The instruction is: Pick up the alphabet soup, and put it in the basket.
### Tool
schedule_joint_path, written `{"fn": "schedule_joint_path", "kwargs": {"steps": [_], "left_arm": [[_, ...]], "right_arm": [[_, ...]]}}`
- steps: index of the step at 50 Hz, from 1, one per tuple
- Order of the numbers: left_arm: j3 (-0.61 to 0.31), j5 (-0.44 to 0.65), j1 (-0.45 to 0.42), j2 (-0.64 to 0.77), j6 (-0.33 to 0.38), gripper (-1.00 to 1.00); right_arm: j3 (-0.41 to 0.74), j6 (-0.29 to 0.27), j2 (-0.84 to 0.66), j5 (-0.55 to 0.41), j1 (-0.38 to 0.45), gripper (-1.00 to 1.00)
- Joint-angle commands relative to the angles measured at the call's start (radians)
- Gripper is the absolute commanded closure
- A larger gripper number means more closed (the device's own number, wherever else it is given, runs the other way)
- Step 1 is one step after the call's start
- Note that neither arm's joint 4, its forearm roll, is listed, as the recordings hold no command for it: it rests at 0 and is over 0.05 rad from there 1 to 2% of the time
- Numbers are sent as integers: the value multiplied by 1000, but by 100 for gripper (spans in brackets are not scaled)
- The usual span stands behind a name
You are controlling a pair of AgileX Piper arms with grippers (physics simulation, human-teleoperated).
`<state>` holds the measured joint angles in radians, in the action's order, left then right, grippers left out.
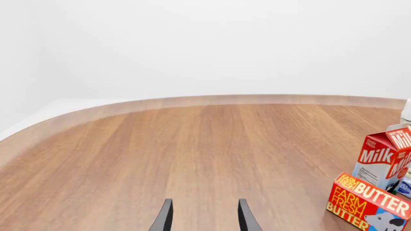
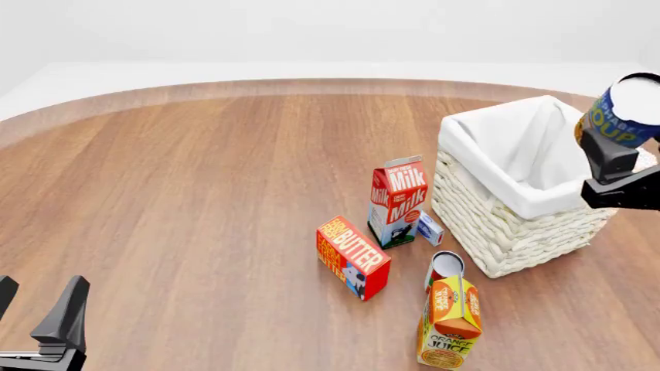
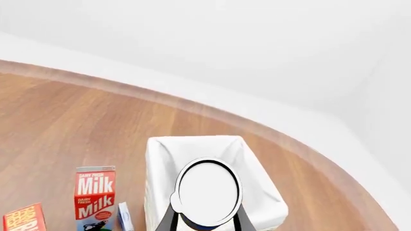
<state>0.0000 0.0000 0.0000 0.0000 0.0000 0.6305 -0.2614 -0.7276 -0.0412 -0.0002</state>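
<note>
Above the basket's [image 2: 515, 193] right rim, the right gripper [image 2: 616, 158] holds the alphabet soup [image 2: 622, 114] in the air, jaws pinching the can from two sides; its dark blue label and white flat top show in the front view, tilted a little toward the camera. From the right wrist view the can's white top [image 3: 208, 191] fills the space between the two dark fingers [image 3: 168, 220], and the basket [image 3: 257, 192] sits directly beyond it, white cloth lining folded over the rim and the interior open. The can is clear of the basket, touching neither the lining nor the wicker wall. On the wooden counter [image 2: 206, 201] just left of the basket stands a red-and-white milk carton [image 2: 397, 201], upright, with a small blue-and-white box [image 2: 429, 229] between it and the basket wall. Nearer the camera lies a red butter box [image 2: 352, 256], and to its right stands an orange juice carton [image 2: 449, 323] with a silvery-topped can [image 2: 444, 268] just behind it (its label is mostly hidden). At the counter's near-left corner, well apart from all of this, the left gripper [image 2: 36, 313] hovers with its jaws spread and nothing between them; its wrist view shows the two dark fingertips [image 1: 164, 219] over bare wood, with the milk carton [image 1: 385, 159] and butter box [image 1: 369, 202] at the edge.
</note>
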Motion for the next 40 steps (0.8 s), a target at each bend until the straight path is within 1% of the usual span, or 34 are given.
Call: {"fn": "schedule_joint_path", "kwargs": {"steps": [1, 22, 28, 40], "left_arm": [[0, 0, 0, 0, 0, -100], [0, 0, 0, 0, 0, -100], [0, 0, 0, 0, 0, -100], [0, 0, 0, 0, 0, -100]], "right_arm": [[60, 29, -105, 28, -1, 100], [179, 17, -260, 8, -24, 100], [206, 13, -306, 3, -19, 100], [250, 15, -387, -12, -52, 100]]}}
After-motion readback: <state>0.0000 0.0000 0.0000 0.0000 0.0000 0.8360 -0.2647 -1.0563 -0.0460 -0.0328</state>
